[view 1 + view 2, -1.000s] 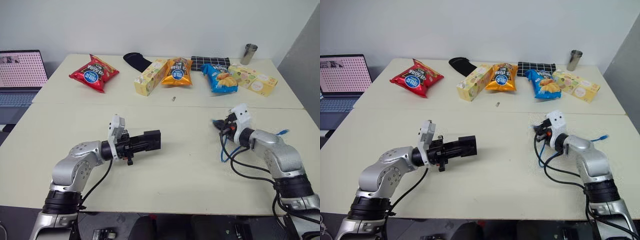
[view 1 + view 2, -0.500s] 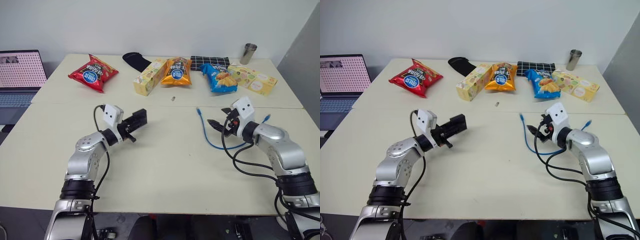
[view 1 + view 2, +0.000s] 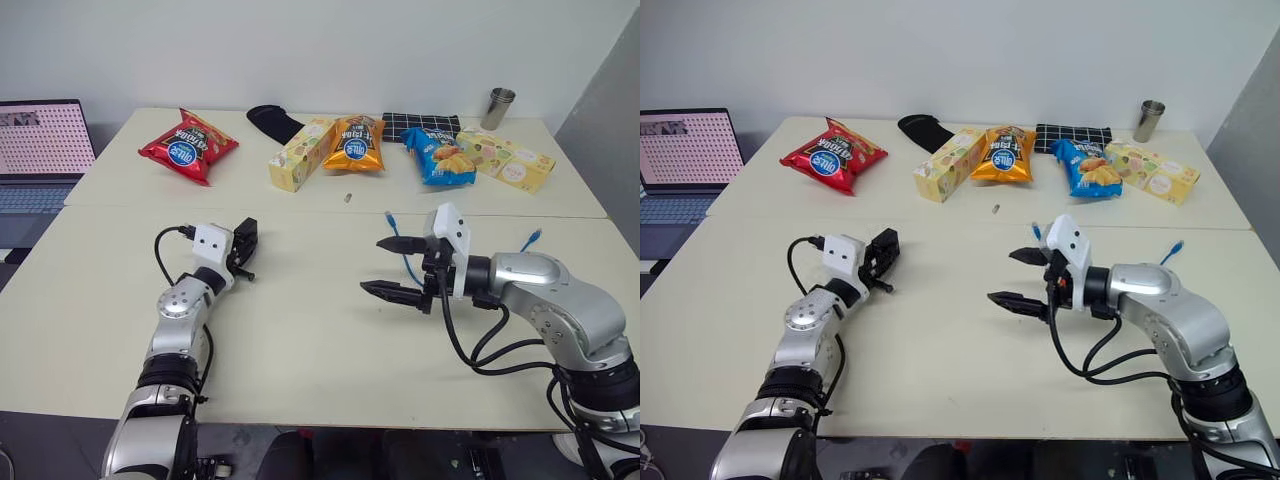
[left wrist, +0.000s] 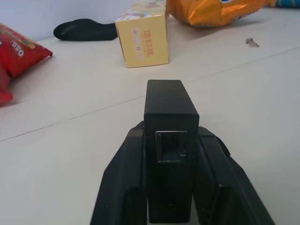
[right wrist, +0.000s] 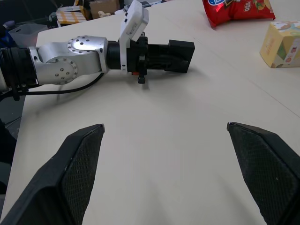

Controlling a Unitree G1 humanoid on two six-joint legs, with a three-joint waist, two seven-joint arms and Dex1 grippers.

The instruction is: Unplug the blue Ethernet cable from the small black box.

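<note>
Blue Ethernet cable (image 3: 398, 247) unplugged, cream table (image 3: 300, 330)

three snack bags (image 3: 188, 146), two boxes (image 3: 300, 152), perhaps one cup (image 3: 500, 107).

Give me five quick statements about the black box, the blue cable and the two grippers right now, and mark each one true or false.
1. The small black box sits between the left gripper's fingers. True.
2. The blue Ethernet cable is plugged into the box. False: the box's port is empty, and the cable lies on the table behind the right arm.
3. The right gripper is open and holds nothing. True.
4. The right gripper is clamped on the cable's plug. False: its fingers stand wide apart with only table between them.
5. A red snack bag lies at the far left of the row of snacks. True.
</note>
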